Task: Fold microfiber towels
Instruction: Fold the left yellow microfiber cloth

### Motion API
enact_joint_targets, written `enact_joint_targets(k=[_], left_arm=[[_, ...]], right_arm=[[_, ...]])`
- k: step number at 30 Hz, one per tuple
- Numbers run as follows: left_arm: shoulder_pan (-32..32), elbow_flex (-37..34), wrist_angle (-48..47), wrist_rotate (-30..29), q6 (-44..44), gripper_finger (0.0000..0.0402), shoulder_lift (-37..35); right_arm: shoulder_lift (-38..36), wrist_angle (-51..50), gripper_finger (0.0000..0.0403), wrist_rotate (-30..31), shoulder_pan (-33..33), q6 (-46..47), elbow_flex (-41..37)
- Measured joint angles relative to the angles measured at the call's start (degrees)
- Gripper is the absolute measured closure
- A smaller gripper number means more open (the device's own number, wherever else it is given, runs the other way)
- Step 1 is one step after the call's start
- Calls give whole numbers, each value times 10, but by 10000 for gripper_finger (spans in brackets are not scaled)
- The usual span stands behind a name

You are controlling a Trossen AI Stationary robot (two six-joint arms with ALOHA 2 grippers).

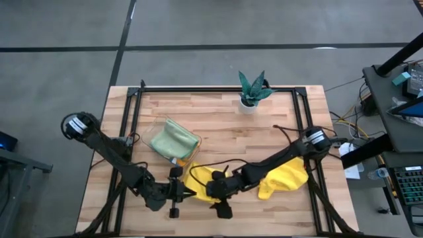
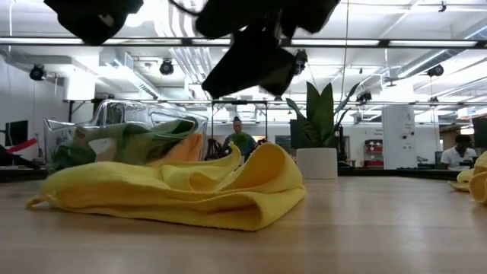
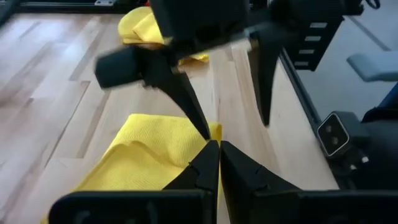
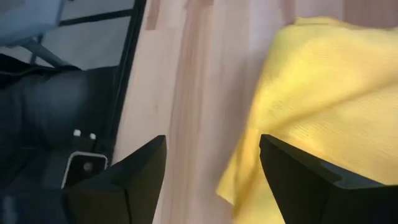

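A yellow microfiber towel [image 1: 200, 177] lies loosely folded on the wooden table near its front edge, resting on its lower layers [image 2: 175, 194]. My left gripper [image 3: 219, 152] hovers shut well above its near part [image 3: 155, 146], holding nothing. My right gripper [image 4: 211, 142] faces it from the right, open and above the same towel [image 4: 323, 93], also empty. A second yellow towel [image 1: 285, 178] lies bunched under the right arm. A pale green towel [image 1: 173, 139] lies in the clear tray [image 1: 155, 125] over a bit of orange cloth [image 1: 182, 160].
A small plant in a white pot [image 1: 251, 92] stands at the table's far edge. A black frame rail [image 1: 218, 88] runs around the tabletop. Bare wood lies between the tray and the right arm. In the low view, people [image 2: 242, 141] show in the room behind.
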Motion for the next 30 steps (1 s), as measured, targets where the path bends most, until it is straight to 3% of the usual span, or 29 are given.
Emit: enact_joint_targets(k=[9,12,17,24,30], left_arm=[[19,-7,1,3,13,401,19],[34,-8,2,35,12,401,29],[54,-6,8,64,12,377,40],[89,3,15,41,39,293,42],[149,19,65,47,100,243,76]], right_arm=[[-42,-130,157,127,31,-21,-1],[-54,-143,156,150,42,-53,-23],[-65,-112,158,148,48,-66,-75],[-85,-43,158,148,47,-80,-154],[-135,96,158,150,45,-93,-244]])
